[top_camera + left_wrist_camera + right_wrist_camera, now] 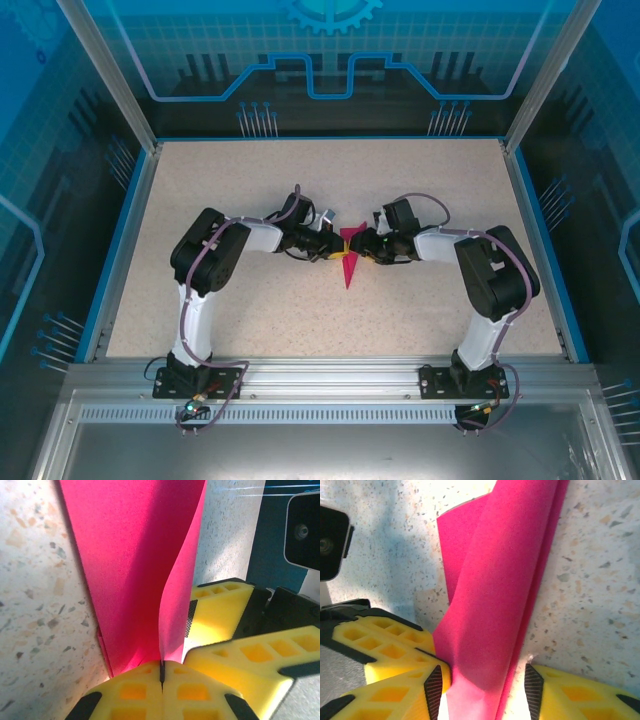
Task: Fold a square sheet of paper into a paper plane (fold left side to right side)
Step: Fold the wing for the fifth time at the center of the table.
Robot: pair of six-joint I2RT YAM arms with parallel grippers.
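Note:
The square sheet of paper, magenta-pink, lies folded into a narrow pointed paper plane (347,264) at the table's middle, its tip toward the near edge. My left gripper (334,245) comes from the left; its yellow fingers are shut on a raised flap of the paper plane (130,555) at the pinch line (161,672). My right gripper (363,246) faces it from the right. It stands open (484,692) astride the folded paper plane (505,580); the left pad (433,690) touches the paper, while the right pad (533,690) stands clear of it.
The speckled beige table (250,310) is ringed by a blue rim and aluminium posts (105,75). The two grippers' yellow fingers nearly meet over the paper: the right one's (220,605) beside the left, the left one's (385,645) beside the right.

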